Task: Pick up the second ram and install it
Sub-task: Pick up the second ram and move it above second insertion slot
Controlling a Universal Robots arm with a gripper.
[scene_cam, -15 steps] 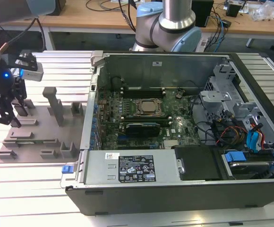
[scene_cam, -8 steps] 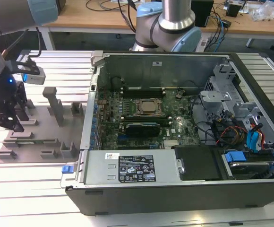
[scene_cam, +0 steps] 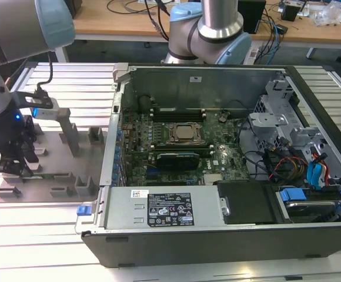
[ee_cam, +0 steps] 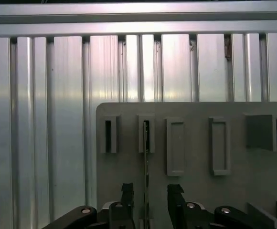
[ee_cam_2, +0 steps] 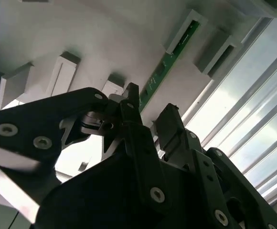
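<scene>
Fingers (ee_cam: 127,192) of the gripper (ee_cam: 150,191) stand open, one on either side of the second ram (ee_cam: 145,157), with a gap showing on each side. The thin green stick stands on edge, its far end seated in a slotted block of the gray holder plate (ee_cam: 192,143). In the exterior view the gripper (scene_cam: 12,165) hangs low over this plate (scene_cam: 64,144), which lies on the ribbed metal desk (scene_cam: 41,235) to the exterior view's left of the open computer case (scene_cam: 188,79).
</scene>
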